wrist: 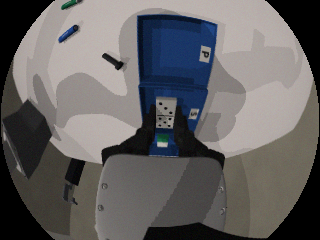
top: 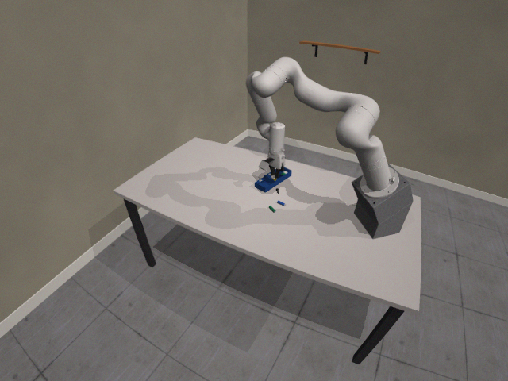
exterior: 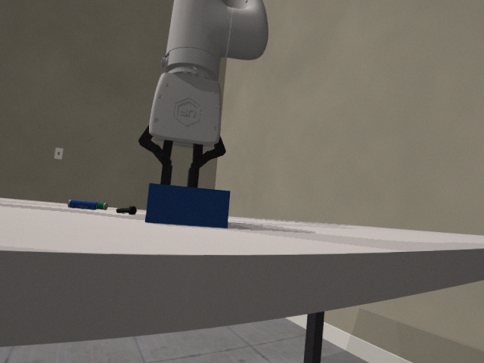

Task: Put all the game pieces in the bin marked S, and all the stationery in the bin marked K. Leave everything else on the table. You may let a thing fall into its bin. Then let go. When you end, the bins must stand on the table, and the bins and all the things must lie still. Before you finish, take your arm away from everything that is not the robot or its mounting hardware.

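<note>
My gripper (top: 276, 177) (exterior: 179, 182) (wrist: 165, 113) is shut on a white domino (wrist: 165, 104) with black dots. The fingertips are down in the bin marked S (wrist: 142, 98), the middle of the joined blue bins (top: 264, 186) (exterior: 187, 206). A small yellow thing (top: 275, 179) shows near the fingers. A green and white thing (wrist: 163, 140) lies by the domino, partly hidden by the gripper. No K mark is readable. A blue battery (top: 281, 202) (exterior: 82, 204) (wrist: 68, 33) and a green battery (top: 272, 209) (exterior: 101, 205) (wrist: 70, 4) lie on the table.
A black bolt (top: 277, 190) (exterior: 126, 209) (wrist: 113, 61) lies on the table beside the bins, on the batteries' side. The bin marked P (wrist: 140, 50) joins the S bin and looks empty. The bin walls stand close around my fingers.
</note>
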{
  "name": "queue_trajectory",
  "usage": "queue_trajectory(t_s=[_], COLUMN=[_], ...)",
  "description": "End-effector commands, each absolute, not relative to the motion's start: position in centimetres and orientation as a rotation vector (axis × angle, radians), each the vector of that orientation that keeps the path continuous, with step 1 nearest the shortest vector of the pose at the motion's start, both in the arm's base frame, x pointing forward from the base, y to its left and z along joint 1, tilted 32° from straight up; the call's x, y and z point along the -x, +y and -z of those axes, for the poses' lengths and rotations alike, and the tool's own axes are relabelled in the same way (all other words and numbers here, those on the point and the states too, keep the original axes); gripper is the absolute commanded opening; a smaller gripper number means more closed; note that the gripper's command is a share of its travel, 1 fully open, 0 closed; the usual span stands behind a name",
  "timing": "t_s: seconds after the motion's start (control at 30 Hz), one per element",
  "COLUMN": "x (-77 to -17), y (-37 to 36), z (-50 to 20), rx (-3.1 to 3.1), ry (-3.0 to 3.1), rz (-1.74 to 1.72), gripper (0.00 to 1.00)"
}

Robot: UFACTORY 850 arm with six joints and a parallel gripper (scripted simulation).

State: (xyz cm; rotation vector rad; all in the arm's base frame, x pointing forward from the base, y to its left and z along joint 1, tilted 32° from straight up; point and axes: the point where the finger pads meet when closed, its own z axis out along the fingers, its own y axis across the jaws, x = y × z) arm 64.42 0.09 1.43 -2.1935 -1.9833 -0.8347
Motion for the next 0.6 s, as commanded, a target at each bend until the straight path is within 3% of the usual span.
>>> queue_trajectory(t_s=[0.0,0.37,0.4,0.57], x=[-64.68,-64.69,-64.69,-64.69], y=[0.20,0.19,0.19,0.19], z=[-1.15,-1.14,-1.14,-1.15], rx=[2.194,2.194,2.194,2.194], ry=[-1.984,-1.984,-1.984,-1.984], rz=[0.837,0.837,0.837,0.837], gripper=[0.00,0.00,0.31,0.31])
